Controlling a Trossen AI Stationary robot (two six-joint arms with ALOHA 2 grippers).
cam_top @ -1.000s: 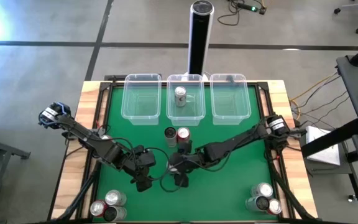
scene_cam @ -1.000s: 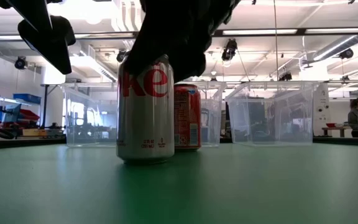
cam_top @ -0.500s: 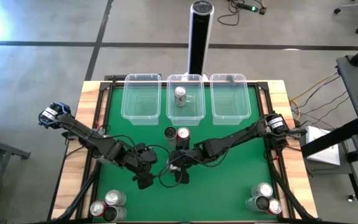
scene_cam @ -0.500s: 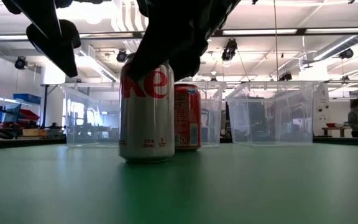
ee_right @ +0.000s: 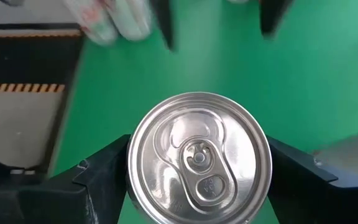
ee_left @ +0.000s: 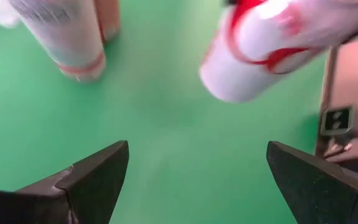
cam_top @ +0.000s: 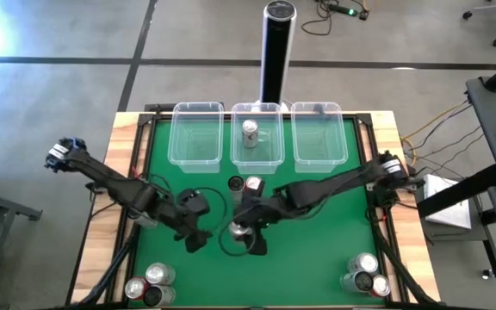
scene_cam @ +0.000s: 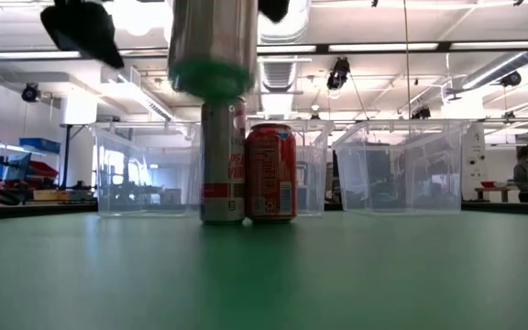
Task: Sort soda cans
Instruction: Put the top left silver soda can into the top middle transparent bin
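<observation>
The right pincer (ee_right: 197, 168), clenched on a silver can (ee_right: 199, 157), has now lifted it clear off the green counter (scene_cam: 337, 275) near 2 standing cans (cam_top: 244, 184), ready for a tub (cam_top: 257, 133), while the left pincer (ee_left: 191, 180) waits released beside.

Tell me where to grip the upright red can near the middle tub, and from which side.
Grip the red can by its upper side wall, coming down from above. It stands upright, and a silver can stands close on its left, so a front-and-back pinch probably fits best. The left claw is open; the right claw holds a lifted can.
</observation>
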